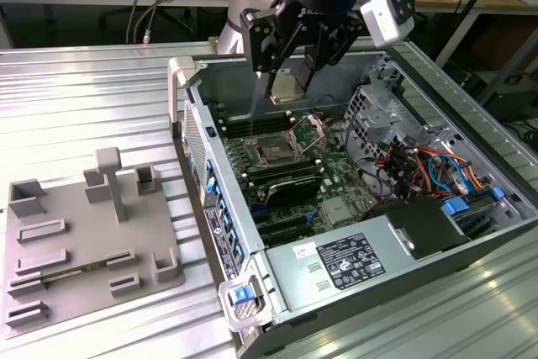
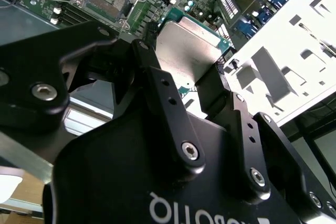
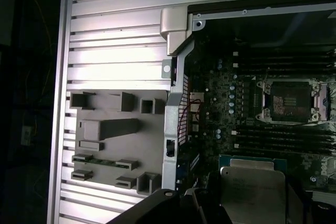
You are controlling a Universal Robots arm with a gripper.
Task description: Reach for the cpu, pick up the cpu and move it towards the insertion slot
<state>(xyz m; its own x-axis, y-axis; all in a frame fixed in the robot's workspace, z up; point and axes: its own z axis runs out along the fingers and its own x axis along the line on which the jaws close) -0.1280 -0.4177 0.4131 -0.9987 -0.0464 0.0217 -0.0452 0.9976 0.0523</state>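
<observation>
Sitting on the ribbed metal surface point(image 1: 92, 81) at the exterior view's left — grey fixture plate point(image 1: 88, 237), apart from the open computer case point(image 1: 220, 233). Gripper point(image 1: 286, 83) hangs above the case interior, jaws pinching the cpu point(image 2: 190, 51) by its edges — held in the air above the motherboard, near the insertion slot point(image 1: 276, 150) but not in it.

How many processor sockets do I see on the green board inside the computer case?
1. The insertion slot lies open on the board, below the cpu held in the pincer. The pincer and arm cover part of the board, so another may be hidden.
</observation>
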